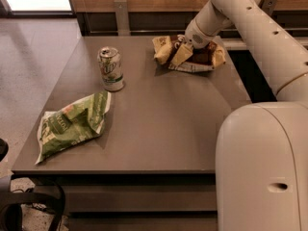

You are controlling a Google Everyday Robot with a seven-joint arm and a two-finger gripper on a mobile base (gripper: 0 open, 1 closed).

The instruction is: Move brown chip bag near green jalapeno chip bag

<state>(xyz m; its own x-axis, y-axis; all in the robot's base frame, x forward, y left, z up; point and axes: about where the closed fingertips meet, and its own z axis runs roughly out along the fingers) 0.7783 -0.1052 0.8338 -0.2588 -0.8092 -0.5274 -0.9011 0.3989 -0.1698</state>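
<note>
The brown chip bag [204, 57] lies crumpled at the table's far right, with a dark brown middle, yellow ends and a pale underside. My gripper [181, 46] comes down from the right onto the bag's left part and is shut on it; a yellow end [162, 49] folds up beside the fingers. The green jalapeno chip bag [72, 124] lies flat near the table's front left corner, far from the brown bag.
A green-and-white soda can [111, 69] stands upright at mid-left, between the two bags. The grey table [159, 129] has a wooden wall behind it. My white arm and base [262, 167] fill the right side. A dark object sits at the lower left on the floor.
</note>
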